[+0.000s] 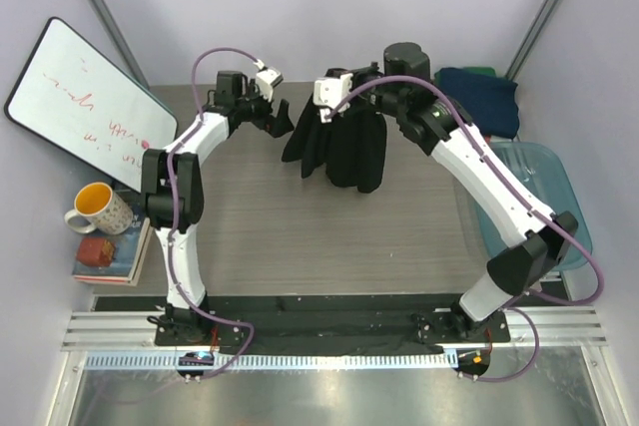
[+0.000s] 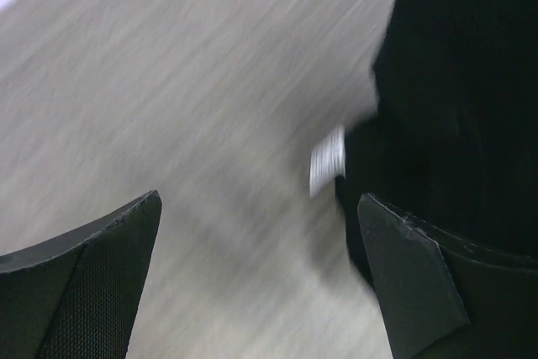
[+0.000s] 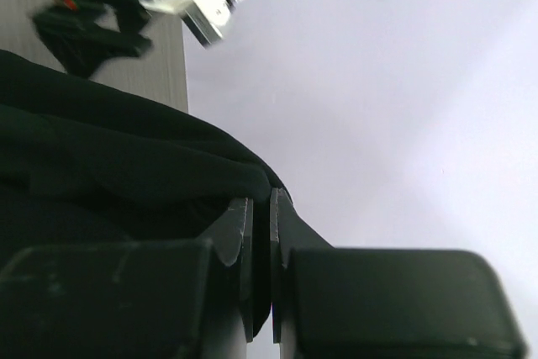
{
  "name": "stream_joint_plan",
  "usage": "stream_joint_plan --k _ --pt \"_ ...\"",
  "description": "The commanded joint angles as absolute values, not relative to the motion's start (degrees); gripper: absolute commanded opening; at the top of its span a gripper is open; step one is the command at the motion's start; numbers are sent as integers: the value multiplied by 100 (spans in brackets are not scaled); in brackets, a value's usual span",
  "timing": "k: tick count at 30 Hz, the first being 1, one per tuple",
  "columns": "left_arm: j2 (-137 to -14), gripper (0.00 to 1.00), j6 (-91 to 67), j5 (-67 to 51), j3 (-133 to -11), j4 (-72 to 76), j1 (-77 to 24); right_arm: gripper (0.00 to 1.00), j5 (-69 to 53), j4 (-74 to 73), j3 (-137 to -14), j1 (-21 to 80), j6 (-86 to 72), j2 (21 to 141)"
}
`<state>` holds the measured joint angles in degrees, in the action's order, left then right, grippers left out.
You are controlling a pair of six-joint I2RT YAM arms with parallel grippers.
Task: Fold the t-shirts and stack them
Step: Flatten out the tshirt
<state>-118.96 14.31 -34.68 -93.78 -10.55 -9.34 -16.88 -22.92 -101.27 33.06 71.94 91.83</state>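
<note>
The black t-shirt (image 1: pixel 344 152) hangs bunched above the far middle of the table, held up at its top edge. My right gripper (image 1: pixel 332 107) is shut on that edge; in the right wrist view the jaws (image 3: pixel 261 208) pinch a fold of the black cloth (image 3: pixel 126 157). My left gripper (image 1: pixel 277 115) is open and empty just left of the shirt. In the left wrist view its fingers (image 2: pixel 261 275) stand wide apart over bare table, with the black shirt (image 2: pixel 462 81) and a white tag (image 2: pixel 328 161) by the right finger. A navy shirt (image 1: pixel 484 97) lies at the back right, with a bit of green (image 1: pixel 477 71) behind it.
A translucent blue tub (image 1: pixel 544 197) stands at the right edge. A whiteboard (image 1: pixel 85 97) leans at the left, with a white mug (image 1: pixel 97 209) and a pile of books (image 1: pixel 108 251) below it. The wood-grain table (image 1: pixel 300 236) spreads in front of the shirt.
</note>
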Motion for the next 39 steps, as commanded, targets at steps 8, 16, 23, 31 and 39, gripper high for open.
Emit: stream_joint_plan --k 8,16,23,31,39 --pt "-12638 100 871 -5939 -10712 -360 -993 1 -3067 -2127 -8807 3349 7549 8253" --pt "-12516 100 377 -6890 -10548 -553 -1011 1 -3436 -4538 -9373 3261 9385 8551" --pt "-12972 100 256 -7610 -11073 -1186 -1028 1 -3244 -6319 -8782 3146 9589 8324" --pt "-13219 100 2203 -6593 -11407 -3204 -1529 1 -3164 -5670 -7331 3129 9045 7709" --pt "-13815 100 3189 -6065 -12259 -5084 -2030 1 -3225 -5230 -7006 3129 8807 7629"
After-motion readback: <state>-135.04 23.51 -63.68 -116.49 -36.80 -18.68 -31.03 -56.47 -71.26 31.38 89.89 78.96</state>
